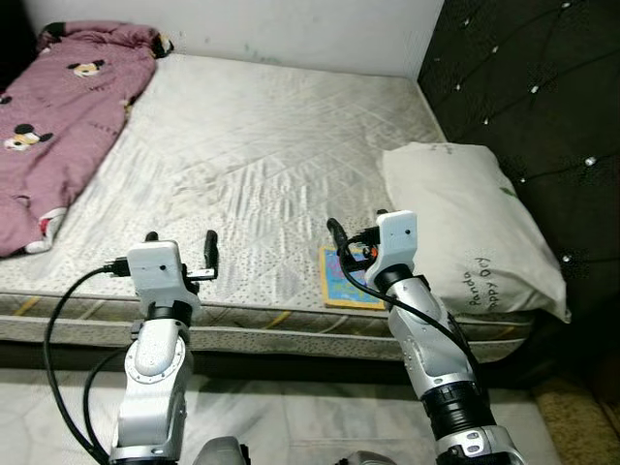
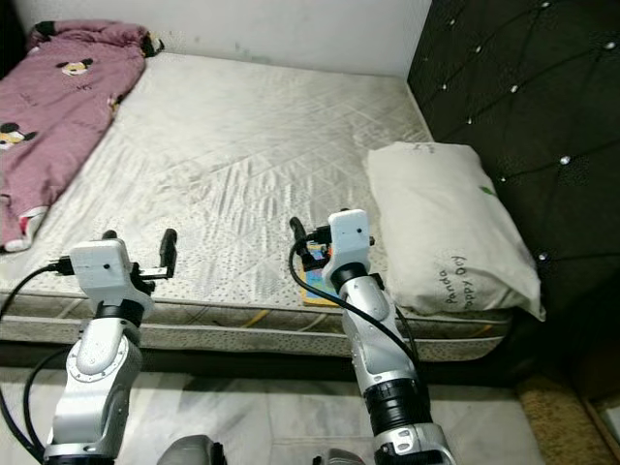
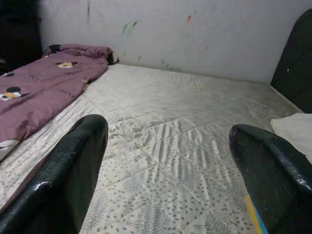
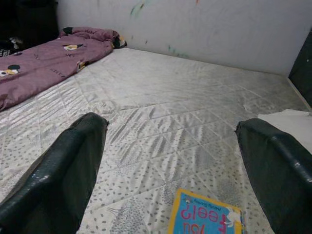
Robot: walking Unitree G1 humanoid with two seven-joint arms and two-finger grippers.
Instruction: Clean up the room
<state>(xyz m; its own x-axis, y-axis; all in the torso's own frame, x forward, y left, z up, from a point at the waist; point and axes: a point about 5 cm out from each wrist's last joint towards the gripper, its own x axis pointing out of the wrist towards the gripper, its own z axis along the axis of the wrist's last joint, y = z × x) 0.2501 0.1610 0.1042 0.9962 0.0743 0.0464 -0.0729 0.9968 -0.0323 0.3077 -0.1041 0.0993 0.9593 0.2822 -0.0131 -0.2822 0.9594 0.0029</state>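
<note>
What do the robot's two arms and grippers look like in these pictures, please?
Both arms are made of rounded silver segments, each ending in a boxy white wrist housing. The left gripper and right gripper each carry two long glossy black fingers. Black cables loop along both arms, and the right forearm has a black ribbed collar near its base.

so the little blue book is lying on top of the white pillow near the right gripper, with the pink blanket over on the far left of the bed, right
Not quite. The blue book lies flat on the mattress beside the white pillow, not on it, as the left eye view shows. It is near the right gripper, and the pink blanket is on the far left.
</note>
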